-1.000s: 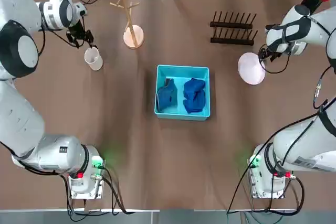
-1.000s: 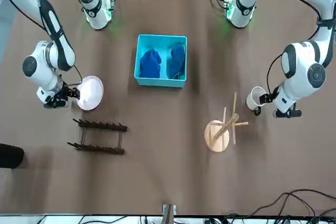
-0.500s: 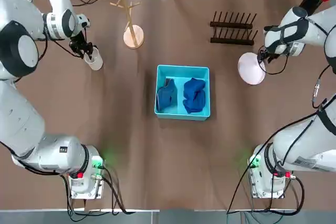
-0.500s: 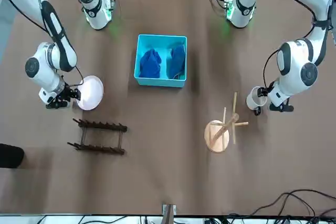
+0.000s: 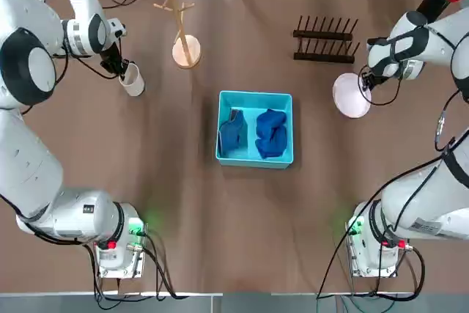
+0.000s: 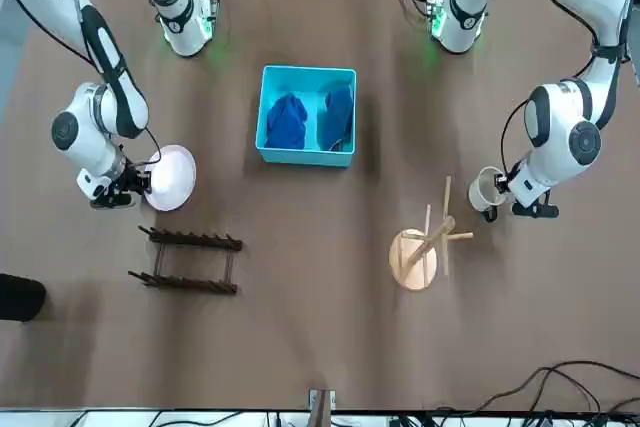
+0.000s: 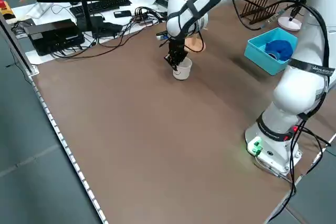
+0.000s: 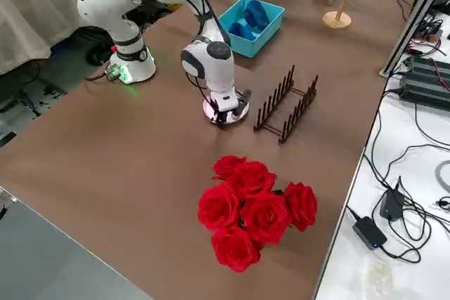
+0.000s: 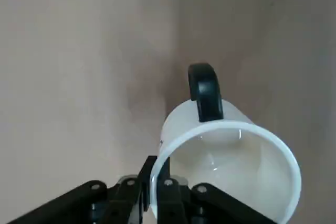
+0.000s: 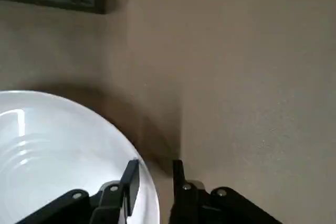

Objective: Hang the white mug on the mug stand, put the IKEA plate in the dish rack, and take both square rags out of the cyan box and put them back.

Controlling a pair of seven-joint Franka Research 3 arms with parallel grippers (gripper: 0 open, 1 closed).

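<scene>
Mug, small plain white cylinder (image 5: pixel 133 79), stands upright on the brown tabletop (image 5: pixel 176 203) at ten o'clock in the top view, its rim pinched in the left pincer (image 9: pixel 156 182), with the light wooden mug stand (image 5: pixel 183 42) at two o'clock from it. Right pincer (image 10: pixel 152 177) straddles the round white plate's (image 5: pixel 350 95) rim at three o'clock, jaws not yet pressed home. Dark wooden dish rack (image 5: pixel 325 39) lies at eleven o'clock from the plate.
</scene>
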